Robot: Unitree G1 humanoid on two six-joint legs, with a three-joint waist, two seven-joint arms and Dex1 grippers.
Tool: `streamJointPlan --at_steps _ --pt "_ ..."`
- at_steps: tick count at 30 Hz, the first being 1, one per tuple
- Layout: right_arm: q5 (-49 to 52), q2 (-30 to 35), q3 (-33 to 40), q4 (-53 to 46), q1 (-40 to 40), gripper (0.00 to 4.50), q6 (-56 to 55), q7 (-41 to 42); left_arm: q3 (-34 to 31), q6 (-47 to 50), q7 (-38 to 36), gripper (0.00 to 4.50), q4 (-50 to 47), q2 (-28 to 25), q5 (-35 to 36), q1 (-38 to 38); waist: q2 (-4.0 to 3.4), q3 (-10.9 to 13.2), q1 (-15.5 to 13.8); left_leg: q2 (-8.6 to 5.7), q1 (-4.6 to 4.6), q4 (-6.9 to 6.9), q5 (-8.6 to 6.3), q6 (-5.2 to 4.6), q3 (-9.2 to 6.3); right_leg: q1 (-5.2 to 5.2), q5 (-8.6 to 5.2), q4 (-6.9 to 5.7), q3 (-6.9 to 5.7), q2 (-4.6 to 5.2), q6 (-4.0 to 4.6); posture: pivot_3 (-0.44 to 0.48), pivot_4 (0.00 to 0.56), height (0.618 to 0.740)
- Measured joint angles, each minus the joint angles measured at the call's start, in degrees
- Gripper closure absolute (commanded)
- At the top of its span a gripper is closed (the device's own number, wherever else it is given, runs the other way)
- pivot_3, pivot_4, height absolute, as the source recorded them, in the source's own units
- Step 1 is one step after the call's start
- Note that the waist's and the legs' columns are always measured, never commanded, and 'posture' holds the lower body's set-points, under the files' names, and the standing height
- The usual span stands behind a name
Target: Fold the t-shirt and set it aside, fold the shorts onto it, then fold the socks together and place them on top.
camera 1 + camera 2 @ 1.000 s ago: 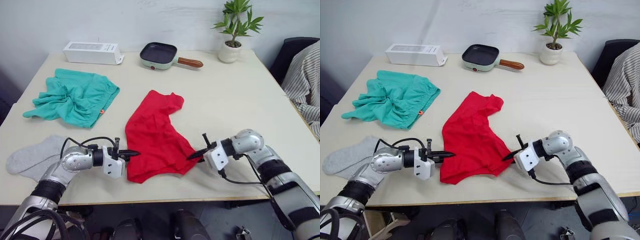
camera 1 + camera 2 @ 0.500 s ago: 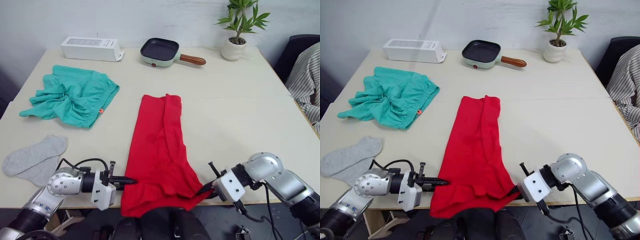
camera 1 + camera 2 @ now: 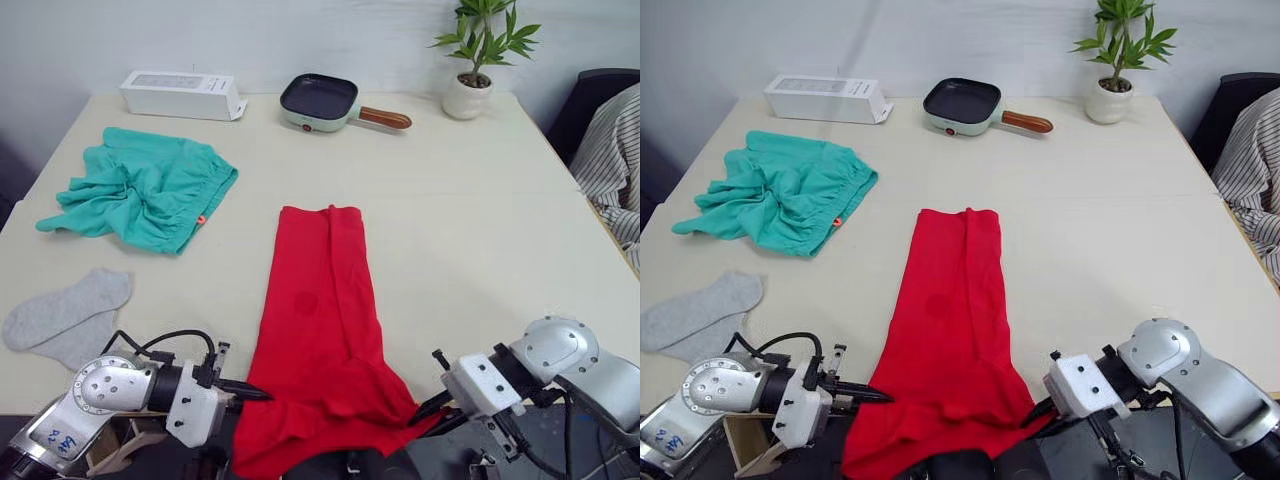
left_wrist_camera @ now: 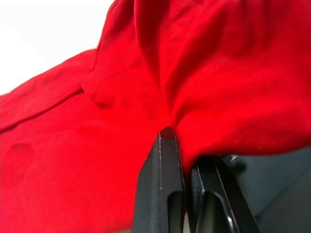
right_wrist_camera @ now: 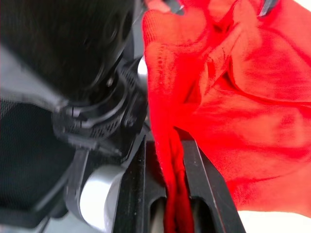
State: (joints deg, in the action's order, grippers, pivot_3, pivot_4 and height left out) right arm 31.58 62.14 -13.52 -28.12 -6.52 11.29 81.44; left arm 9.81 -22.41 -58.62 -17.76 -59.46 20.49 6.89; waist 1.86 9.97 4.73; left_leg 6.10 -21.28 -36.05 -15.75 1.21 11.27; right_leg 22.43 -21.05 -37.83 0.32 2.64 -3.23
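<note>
1. The t-shirt (image 3: 318, 330) is being stretched lengthwise down the desk (image 3: 480, 220), its hem hanging over the near edge
2. Each hem corner is being pinched by the left gripper (image 3: 248, 394) and right gripper (image 3: 425, 410), jaws pressed together on cloth, likely for folding

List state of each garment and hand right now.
t-shirt: stretched into a long strip, near end pulled past the table edge, pinched at both corners.
shorts: crumpled, unfolded.
socks: flat, overlapping, unfolded.
left hand: shut on t-shirt.
right hand: shut on t-shirt.
</note>
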Motion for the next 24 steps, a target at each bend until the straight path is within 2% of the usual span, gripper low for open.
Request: streamJointPlan --at_steps 3,6,9,13,15,16,19,22,24 --pt "1.54 -1.71 2.11 3.13 -5.89 4.50 3.22 -0.50 -2.15 11.73 -0.33 4.47 -0.91 0.10 7.84 -5.03 0.13 0.35 0.00 -0.05 0.00 -0.08 0.08 -0.09 -0.01 -0.01 0.04 -0.01 0.00 0.00 0.06 0.000 0.150 0.740" --pt "2.51 -3.49 3.38 9.28 -14.87 4.50 7.42 -0.79 -3.34 20.36 -1.55 4.47 1.30 0.88 11.60 -13.80 0.06 0.73 0.05 -0.12 -0.03 -0.13 0.19 -0.17 0.05 0.00 0.11 0.01 0.05 0.01 0.18 0.000 0.150 0.740" --pt "2.13 -7.18 4.18 17.42 -23.85 4.50 10.10 -1.16 -3.60 27.60 -2.41 4.47 6.82 4.07 12.83 -23.29 0.08 0.86 0.07 -0.17 -0.12 -0.19 0.45 0.15 0.08 0.08 0.34 -0.02 0.06 -0.06 -0.14 0.000 0.150 0.740" --pt "-4.74 -15.28 2.64 36.29 -38.97 4.50 7.76 -2.28 -2.87 36.02 -2.97 4.47 22.60 12.54 12.01 -40.54 0.08 0.95 -0.12 -0.24 -0.35 -0.56 0.53 0.26 0.17 0.26 0.37 -0.19 0.06 -0.34 -0.24 0.000 0.150 0.740" --pt "-8.45 -18.76 2.06 43.92 -43.36 4.50 4.04 -2.76 -2.76 37.51 -2.85 4.47 29.09 15.13 10.26 -46.29 0.08 0.96 -0.08 -0.21 -0.50 -0.54 0.53 0.29 0.21 0.43 0.35 -0.18 0.08 -0.40 -0.27 0.000 0.150 0.740" --pt "-11.17 -21.53 1.65 51.21 -46.96 4.50 0.70 -3.56 -2.69 37.85 -2.53 4.47 35.08 17.54 8.34 -50.43 0.06 0.97 -0.02 -0.21 -0.51 -0.75 0.51 0.31 0.31 0.52 0.33 -0.24 0.06 -0.47 -0.31 0.000 0.150 0.740" --pt "-16.81 -27.33 1.23 67.38 -54.21 4.50 -7.28 -6.10 -2.62 36.63 -1.52 4.47 48.86 23.15 4.26 -58.06 0.07 0.98 0.21 -0.21 -1.16 -1.00 0.50 0.30 0.51 1.38 0.30 -0.75 -0.01 -0.54 -0.39 0.000 0.150 0.740" --pt "-20.79 -31.31 1.12 78.76 -57.52 4.50 -13.75 -8.32 -2.71 34.07 -0.93 4.47 60.29 26.83 0.68 -62.01 0.07 0.98 0.39 -0.16 -1.28 -0.99 0.48 0.33 0.58 1.64 0.27 -0.96 0.01 -0.45 -0.37 0.000 0.150 0.740" --pt "-23.26 -33.37 1.27 85.19 -59.25 4.50 -17.83 -10.94 -3.14 31.78 0.09 4.47 67.44 28.52 -1.82 -64.74 0.07 0.98 0.59 -0.14 -1.71 -1.11 0.50 0.37 0.60 2.16 0.27 -1.24 0.02 -0.42 -0.37 0.000 0.150 0.740"
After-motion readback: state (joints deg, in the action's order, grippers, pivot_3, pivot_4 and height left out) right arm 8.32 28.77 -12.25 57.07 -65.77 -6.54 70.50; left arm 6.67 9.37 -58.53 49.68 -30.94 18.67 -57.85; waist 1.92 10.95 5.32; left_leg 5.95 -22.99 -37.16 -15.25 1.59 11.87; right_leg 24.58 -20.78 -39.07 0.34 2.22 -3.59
